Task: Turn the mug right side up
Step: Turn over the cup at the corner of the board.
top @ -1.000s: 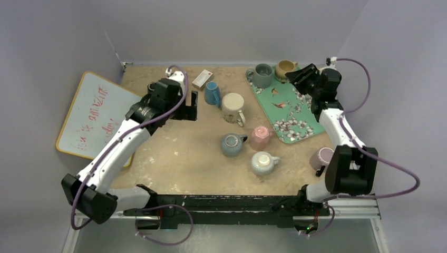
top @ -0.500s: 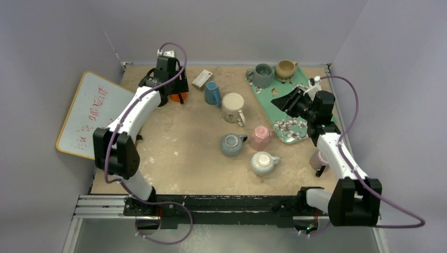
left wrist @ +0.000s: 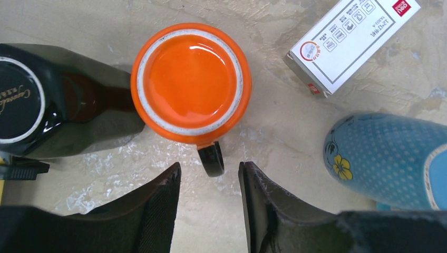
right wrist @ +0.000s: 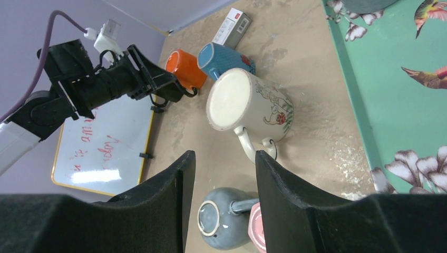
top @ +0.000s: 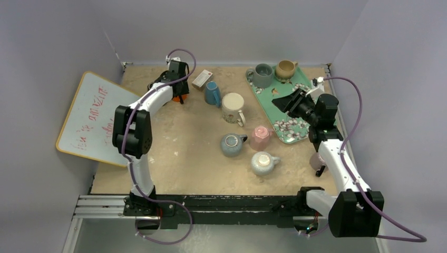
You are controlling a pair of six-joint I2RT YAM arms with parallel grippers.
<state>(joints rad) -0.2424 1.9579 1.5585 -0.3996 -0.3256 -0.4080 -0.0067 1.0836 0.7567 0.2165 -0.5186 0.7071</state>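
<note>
1. Left wrist view, far left: a black mug [left wrist: 21, 100] sits just beside the orange mug.
2. The orange mug [left wrist: 191, 81] stands upside down on the table [left wrist: 295, 132], base up and long axis vertical. Its handle points toward the left gripper [left wrist: 210, 180].
3. That gripper's jaws are spread, with the handle tip between them, unpinched.
4. Further right are a white box [left wrist: 350, 42] and a blue mug [left wrist: 385, 158].
5. The right gripper [right wrist: 225, 158] has its jaws parted and empty.

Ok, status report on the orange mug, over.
Left gripper open, astride handle of orange mug, not clamped. Mug upside down. Right gripper open, empty. Dark mug and blue mug close beside.
</note>
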